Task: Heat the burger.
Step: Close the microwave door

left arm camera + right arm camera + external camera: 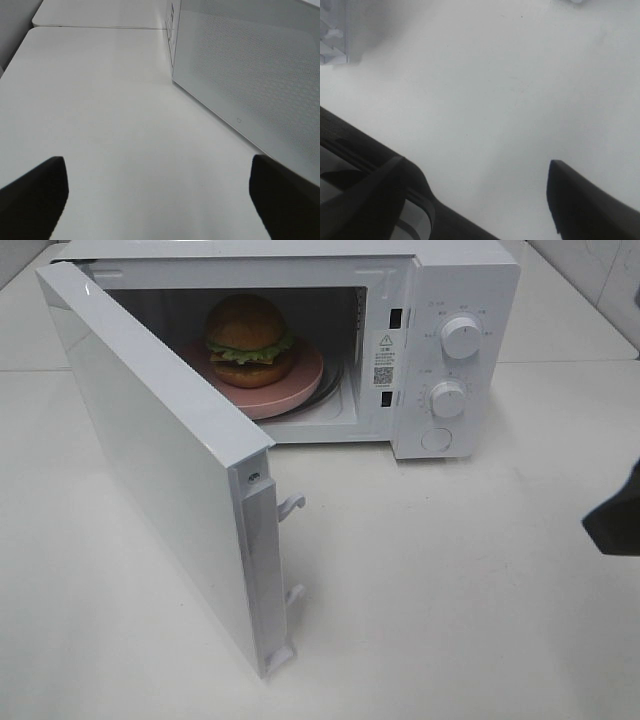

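Burger (248,335) sits on a round pink plate (292,392) inside the white microwave (455,280), on the glass turntable, with the cavity open. The door (150,460) is swung wide out over the surface (450,590). Left hand (157,172) has its fingers wide apart with nothing between them, low over the surface just beside the door's outer face. Right hand (477,175) is also apart and empty, off to the right of the oven and well away from it. Risks: a push on the smooth, glossy door panel could slip or glance off. A hard shove could skid the whole light box across the slick surface. The plate rim looks close to the cavity's front lip, so the closing door might clip it and topple the tall stack. The latch hooks (291,504) might not seat if the door stops short. Textures: glossy domed bun, ruffled green lettuce, yellow cheese, dark patty. Matte pink plate. Hard white plastic shell. Two round ribbed knobs (461,337) and a round button (437,439) below them. The door's outer face shows fine dot mesh.
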Robot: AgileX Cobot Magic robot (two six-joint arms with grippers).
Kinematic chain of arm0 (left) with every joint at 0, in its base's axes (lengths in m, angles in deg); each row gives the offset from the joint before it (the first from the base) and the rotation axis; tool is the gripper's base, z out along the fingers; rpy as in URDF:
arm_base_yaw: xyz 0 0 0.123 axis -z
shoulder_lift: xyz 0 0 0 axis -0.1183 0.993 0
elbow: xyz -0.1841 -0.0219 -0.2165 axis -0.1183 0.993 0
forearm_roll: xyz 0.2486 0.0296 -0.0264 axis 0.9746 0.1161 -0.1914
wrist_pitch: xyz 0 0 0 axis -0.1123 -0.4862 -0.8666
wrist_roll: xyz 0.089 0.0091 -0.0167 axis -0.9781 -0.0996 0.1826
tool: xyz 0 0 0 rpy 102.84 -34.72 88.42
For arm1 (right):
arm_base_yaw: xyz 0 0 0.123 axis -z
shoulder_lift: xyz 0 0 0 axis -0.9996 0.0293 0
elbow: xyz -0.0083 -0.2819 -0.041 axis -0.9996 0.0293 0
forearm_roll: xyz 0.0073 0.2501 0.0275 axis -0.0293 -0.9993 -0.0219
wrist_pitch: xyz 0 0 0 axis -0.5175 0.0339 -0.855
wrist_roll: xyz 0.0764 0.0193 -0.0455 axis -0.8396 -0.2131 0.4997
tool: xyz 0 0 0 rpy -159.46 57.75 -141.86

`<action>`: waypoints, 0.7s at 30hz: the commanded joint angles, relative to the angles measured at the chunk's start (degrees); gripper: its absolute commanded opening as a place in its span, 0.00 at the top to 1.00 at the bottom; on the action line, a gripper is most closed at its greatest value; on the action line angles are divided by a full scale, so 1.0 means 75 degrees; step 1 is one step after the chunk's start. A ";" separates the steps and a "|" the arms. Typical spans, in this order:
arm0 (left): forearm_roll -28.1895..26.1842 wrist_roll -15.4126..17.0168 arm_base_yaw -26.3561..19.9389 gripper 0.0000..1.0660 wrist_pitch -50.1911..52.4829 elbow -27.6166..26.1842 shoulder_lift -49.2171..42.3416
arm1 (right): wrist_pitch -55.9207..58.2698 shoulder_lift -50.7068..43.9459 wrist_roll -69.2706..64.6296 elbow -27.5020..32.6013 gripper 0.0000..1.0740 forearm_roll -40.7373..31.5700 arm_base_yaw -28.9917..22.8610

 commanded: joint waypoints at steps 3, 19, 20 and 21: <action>-0.0023 0.0000 -0.0038 0.16 0.0038 0.0023 -0.0206 | 0.0947 -0.0703 -0.0069 0.0031 0.31 -0.0008 0.0038; -0.0023 0.0000 -0.0038 0.16 0.0038 0.0023 -0.0206 | 0.1811 -0.3759 -0.0183 0.0795 0.31 0.0023 0.0183; -0.0023 0.0000 -0.0038 0.16 0.0038 0.0023 -0.0206 | 0.1811 -0.3759 -0.0183 0.0795 0.31 0.0023 0.0183; -0.0023 0.0000 -0.0038 0.16 0.0038 0.0023 -0.0206 | 0.1772 -0.3919 -0.0183 0.0863 0.31 0.0008 0.0321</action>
